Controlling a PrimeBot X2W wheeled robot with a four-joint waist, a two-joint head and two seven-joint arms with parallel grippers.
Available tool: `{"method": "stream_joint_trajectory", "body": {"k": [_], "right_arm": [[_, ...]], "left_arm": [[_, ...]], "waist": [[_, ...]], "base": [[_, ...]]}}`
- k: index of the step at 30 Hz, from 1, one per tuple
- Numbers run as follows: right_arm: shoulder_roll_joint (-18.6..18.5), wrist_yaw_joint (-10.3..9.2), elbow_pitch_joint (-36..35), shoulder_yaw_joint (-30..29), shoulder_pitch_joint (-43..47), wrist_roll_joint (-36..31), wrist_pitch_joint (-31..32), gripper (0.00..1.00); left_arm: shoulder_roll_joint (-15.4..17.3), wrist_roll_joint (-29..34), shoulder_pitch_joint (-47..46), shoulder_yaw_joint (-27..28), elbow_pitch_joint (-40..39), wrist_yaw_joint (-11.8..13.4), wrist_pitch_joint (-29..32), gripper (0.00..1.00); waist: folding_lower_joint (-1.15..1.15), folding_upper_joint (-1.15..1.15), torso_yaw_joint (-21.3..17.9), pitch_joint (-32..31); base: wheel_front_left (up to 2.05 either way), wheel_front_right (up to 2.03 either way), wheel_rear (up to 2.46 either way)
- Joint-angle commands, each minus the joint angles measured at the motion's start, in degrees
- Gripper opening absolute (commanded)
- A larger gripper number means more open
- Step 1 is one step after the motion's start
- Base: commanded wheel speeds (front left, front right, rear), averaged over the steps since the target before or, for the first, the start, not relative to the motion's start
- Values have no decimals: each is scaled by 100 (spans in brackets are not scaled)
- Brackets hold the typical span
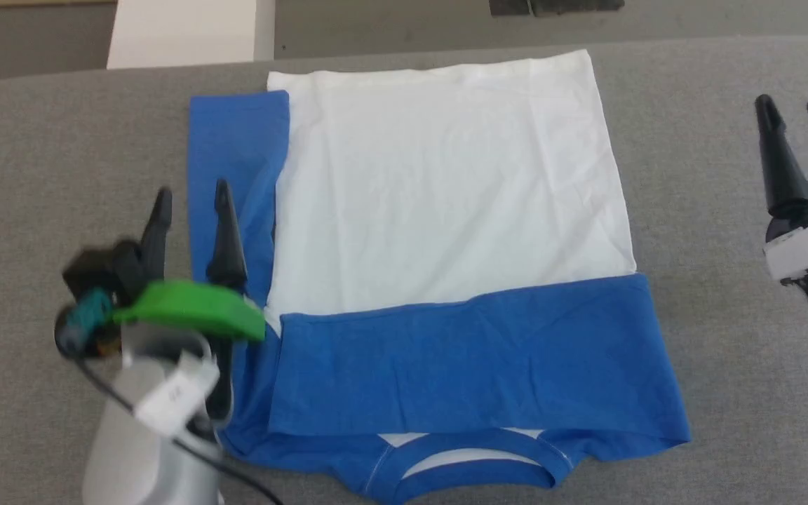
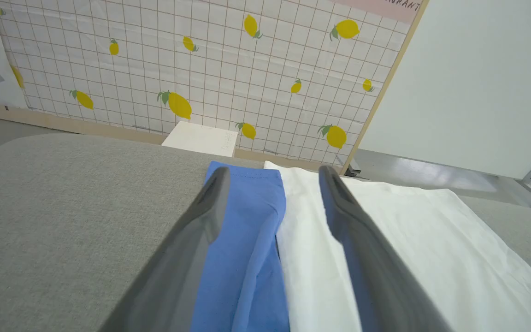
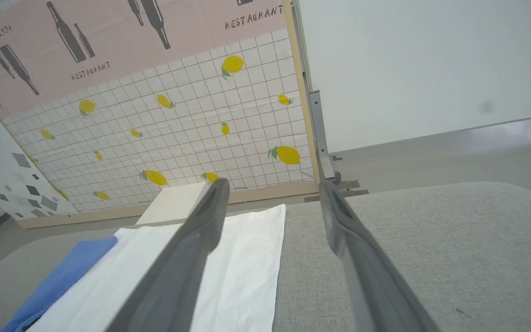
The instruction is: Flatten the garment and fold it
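Grey padding (image 1: 46, 140) is covered by the flat garment (image 1: 446, 196). Its collar (image 1: 460, 468) is made out in the head view, and a lemon-printed wall (image 2: 201, 69) in the wrist views. The left gripper (image 1: 192, 189), fingers parted and empty, is poised over the garment's left blue sleeve (image 1: 236, 140). The right gripper (image 1: 791, 104), likewise parted, is kept well clear on the right.
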Motion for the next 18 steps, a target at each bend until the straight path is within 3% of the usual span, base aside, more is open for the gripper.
{"method": "stream_joint_trajectory", "body": {"k": [1, 9, 18], "right_arm": [[61, -8, -128, -80, 74, -63, 62, 100], [192, -8, -754, -350, 10, -91, 317, 100], [255, -8, -1040, -267, -159, 51, 283, 100]], "left_arm": [[107, -68, -401, 23, 82, -33, 247, 100], [878, -231, -2565, 68, 856, -118, 2431, 100], [1486, -114, -3962, 32, 1406, 163, 4340, 100]], "waist": [[0, 32, -34, 264], [0, 32, -199, 1181], [0, 32, -500, 1984]], "base": [[0, 0, 0], [0, 0, 0], [0, 0, 0]]}}
